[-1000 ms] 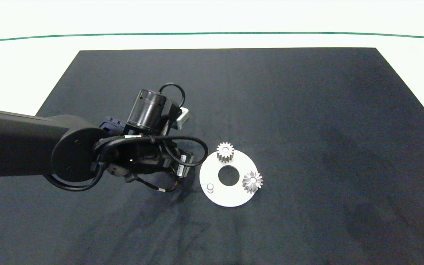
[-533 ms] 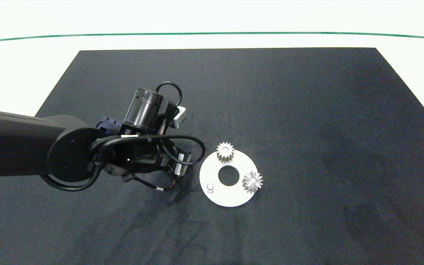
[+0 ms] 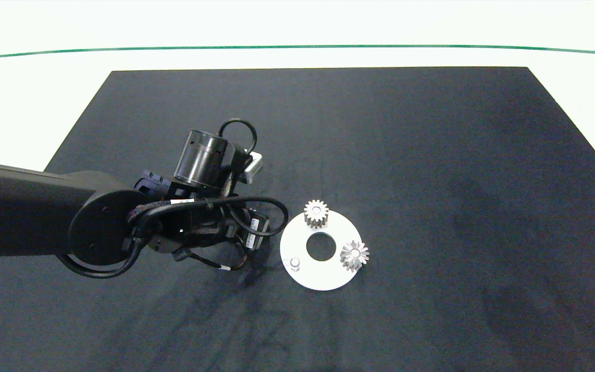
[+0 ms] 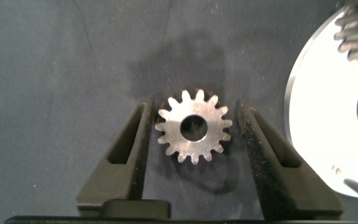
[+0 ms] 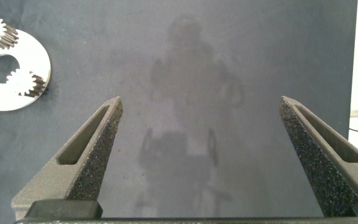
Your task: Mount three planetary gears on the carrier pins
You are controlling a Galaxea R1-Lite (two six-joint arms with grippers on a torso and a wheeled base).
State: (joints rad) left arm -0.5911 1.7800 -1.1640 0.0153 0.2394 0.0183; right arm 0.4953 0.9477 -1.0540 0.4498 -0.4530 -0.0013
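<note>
The left gripper point(image 4: 194, 134) hangs over the black mat point(image 3: 432, 155) just beside the white disc point(image 3: 323, 279), its two fingers point(image 4: 126, 149) spread either side of a third gear point(image 4: 193, 125) that lies flat on the mat; small gaps show on both sides, so the fingers are released and not gripping it. On the disc, two planetary gears point(image 3: 316, 213) point(image 3: 354, 254) sit on their pins, and one carrier pin point(image 3: 294, 264) stands bare, so three gears and three pins in all. The right gripper point(image 5: 204, 155) is spread wide over bare mat well apart from the disc. White labels on the left wrist cannot be read.
</note>
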